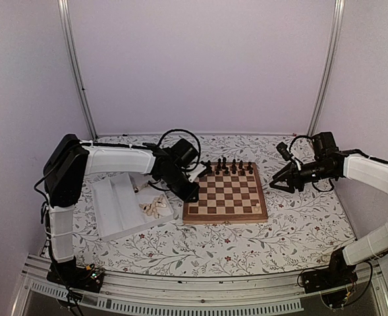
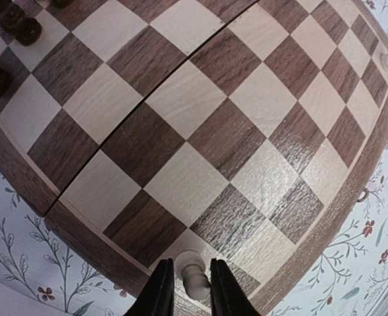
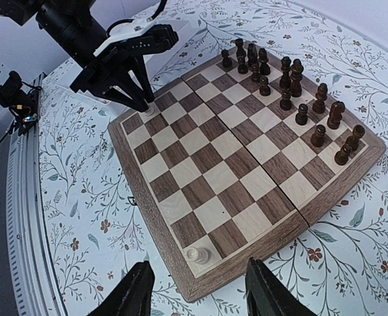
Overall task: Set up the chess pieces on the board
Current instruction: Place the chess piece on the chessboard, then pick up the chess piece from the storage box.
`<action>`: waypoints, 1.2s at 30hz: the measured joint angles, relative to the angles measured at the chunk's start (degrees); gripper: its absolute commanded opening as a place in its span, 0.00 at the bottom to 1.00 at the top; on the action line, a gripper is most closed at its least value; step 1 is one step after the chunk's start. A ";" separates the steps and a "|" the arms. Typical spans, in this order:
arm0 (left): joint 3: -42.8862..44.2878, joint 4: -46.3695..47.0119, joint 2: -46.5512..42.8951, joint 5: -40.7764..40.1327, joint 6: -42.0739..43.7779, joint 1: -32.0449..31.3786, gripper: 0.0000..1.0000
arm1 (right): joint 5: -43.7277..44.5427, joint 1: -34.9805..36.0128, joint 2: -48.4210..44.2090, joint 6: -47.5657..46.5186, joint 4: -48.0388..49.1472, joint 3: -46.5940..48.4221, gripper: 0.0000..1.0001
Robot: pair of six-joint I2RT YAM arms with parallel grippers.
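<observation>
The board point(image 1: 226, 194) lies at mid-table, with dark chessmen point(image 1: 226, 168) on its far rows. My left gripper point(image 1: 192, 194) is down at the board's near-left corner. In the left wrist view its fingers point(image 2: 190, 293) flank a pale chess piece point(image 2: 194, 276) that stands on the left-edge square one row in from the corner, with a slim gap on each side, so it is open. A second pale piece point(image 3: 197, 253) stands on the near-right corner square. My right gripper point(image 3: 200, 296) hovers open and empty just off that corner, to the right of the board point(image 1: 279, 181). More pale chess pieces point(image 1: 153, 209) lie in the tray.
A white compartment tray point(image 1: 124, 204) sits left of the board, close to the left arm. The dark chessmen point(image 3: 292, 92) crowd the board's far two rows. A floral cloth covers the table, and metal frame posts stand at the back corners.
</observation>
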 measured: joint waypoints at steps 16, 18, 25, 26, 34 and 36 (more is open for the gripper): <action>0.81 -3.65 -5.51 -4.85 -0.76 0.74 0.39 | -0.35 0.00 0.00 -0.11 0.00 0.00 0.51; 0.55 -3.72 -8.70 -6.73 -0.68 2.10 0.39 | -0.48 0.00 0.00 -0.20 0.00 0.00 0.51; -4.81 -4.15 -12.79 -12.41 0.83 11.08 0.39 | -0.61 0.00 0.00 -0.35 -0.02 0.00 0.51; -5.75 -4.59 -12.68 -13.20 1.05 12.37 0.39 | -0.61 0.00 0.00 -0.42 -0.02 0.00 0.51; -6.80 -4.96 -10.97 -15.98 1.46 19.23 0.37 | -0.63 0.00 0.00 -1.09 -0.02 0.00 0.50; -6.10 -4.46 -9.33 -16.39 1.42 20.17 0.36 | -0.61 0.00 0.00 -1.16 -0.02 0.00 0.50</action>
